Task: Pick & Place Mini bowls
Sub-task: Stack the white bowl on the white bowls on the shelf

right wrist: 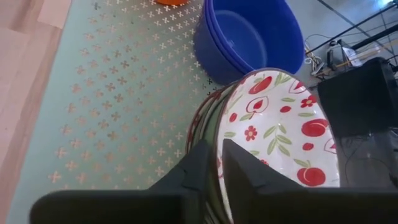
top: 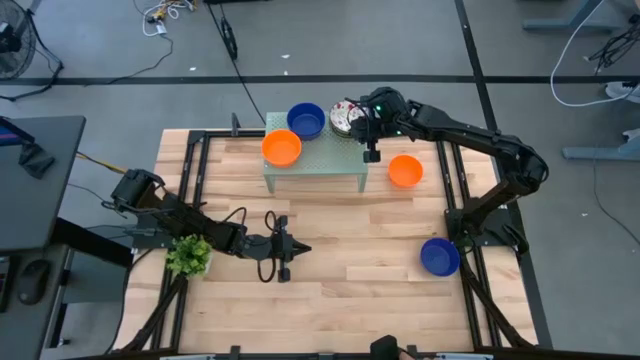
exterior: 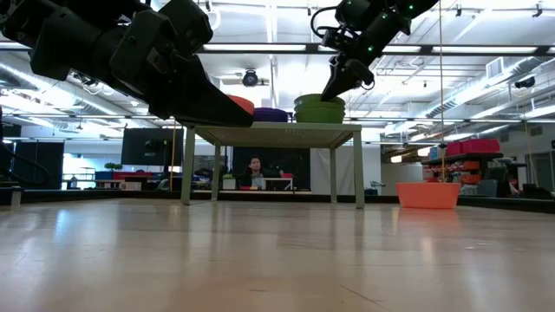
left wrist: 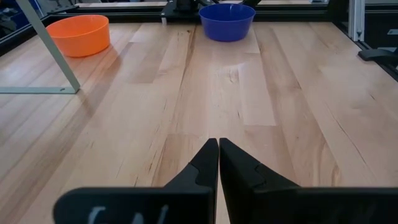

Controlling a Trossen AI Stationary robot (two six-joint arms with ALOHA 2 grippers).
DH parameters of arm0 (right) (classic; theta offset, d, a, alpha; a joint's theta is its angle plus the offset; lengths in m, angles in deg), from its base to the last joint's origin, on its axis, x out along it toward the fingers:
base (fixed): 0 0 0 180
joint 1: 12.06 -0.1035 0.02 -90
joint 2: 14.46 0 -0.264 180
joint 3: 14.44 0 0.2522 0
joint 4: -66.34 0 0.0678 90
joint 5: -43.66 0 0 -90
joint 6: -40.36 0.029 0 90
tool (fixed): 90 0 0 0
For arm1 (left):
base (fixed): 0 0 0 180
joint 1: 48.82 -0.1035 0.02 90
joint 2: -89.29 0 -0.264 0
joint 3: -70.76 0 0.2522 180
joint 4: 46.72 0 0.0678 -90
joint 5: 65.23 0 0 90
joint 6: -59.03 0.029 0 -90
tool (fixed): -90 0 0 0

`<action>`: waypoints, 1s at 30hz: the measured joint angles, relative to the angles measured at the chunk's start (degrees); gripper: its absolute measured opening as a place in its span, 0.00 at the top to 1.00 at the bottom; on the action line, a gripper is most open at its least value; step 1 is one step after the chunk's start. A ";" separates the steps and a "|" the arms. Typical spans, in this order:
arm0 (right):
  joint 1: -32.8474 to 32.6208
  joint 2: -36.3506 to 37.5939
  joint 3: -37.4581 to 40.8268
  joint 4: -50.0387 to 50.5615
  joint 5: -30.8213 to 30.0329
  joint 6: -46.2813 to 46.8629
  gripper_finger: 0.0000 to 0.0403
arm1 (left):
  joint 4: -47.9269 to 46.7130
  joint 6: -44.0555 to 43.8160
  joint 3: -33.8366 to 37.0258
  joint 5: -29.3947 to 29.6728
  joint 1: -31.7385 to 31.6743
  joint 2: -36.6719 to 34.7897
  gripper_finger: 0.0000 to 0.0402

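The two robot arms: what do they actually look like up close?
Both are black, jointed metal arms. The right arm shows small green lights near its wrist. Each ends in a gripper: the left gripper has two black, wedge-shaped fingers tapering to points, like the right gripper.

The stand (top: 312, 158) at upper centre of the high view is mint green, its top patterned with small cross-shaped perforations. On it sit an orange bowl (top: 281, 148), a dark blue bowl (top: 306, 120) and a white bowl (right wrist: 280, 127) with red fruit and flowers and green leaves. Right of the stand lies another orange bowl (top: 405, 170); lower right, another blue bowl (top: 439, 256). The table (top: 330, 300) is pale wood. The plant (top: 188, 256) at lower left is green.
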 joint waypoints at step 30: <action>0.95 1.10 -0.04 -8.07 6.18 14.21 0.97 | -0.07 0.04 0.00 -0.02 -0.02 0.00 0.96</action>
